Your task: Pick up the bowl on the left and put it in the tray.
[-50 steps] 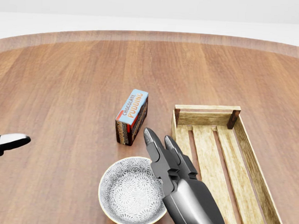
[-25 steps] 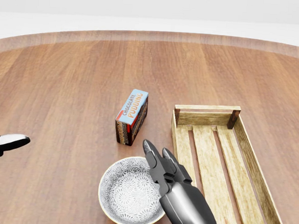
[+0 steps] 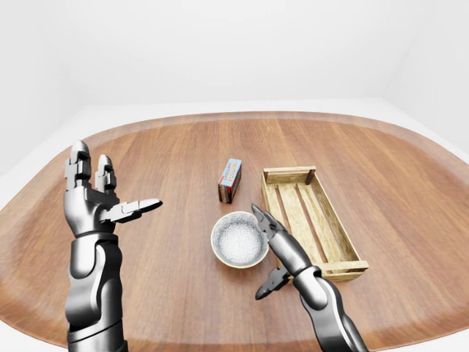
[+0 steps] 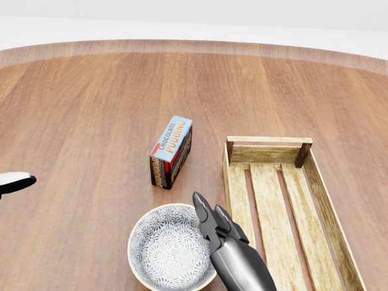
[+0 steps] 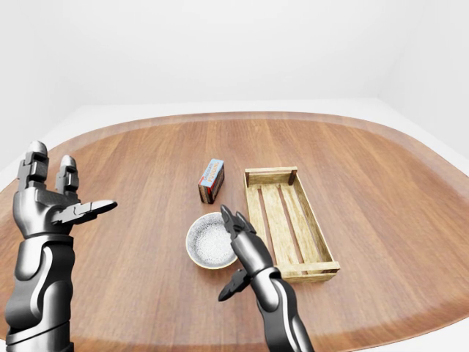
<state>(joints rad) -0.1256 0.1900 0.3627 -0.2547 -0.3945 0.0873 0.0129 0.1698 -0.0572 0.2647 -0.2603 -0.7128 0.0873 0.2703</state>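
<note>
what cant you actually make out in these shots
- Bowl: its right rim, head view, covered by the right hand.
- Right hand's contact with the bowl: unclear in every view.
- Left hand: head view shows one fingertip, rest cut by left edge.
- Chocolate pudding box: small print unreadable.
- Wooden tray: partly covered by the right hand in the head view.

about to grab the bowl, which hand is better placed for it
Right. The right hand hangs open at the bowl rim nearest the tray. The left hand is raised, open, far to the view's left.
</note>
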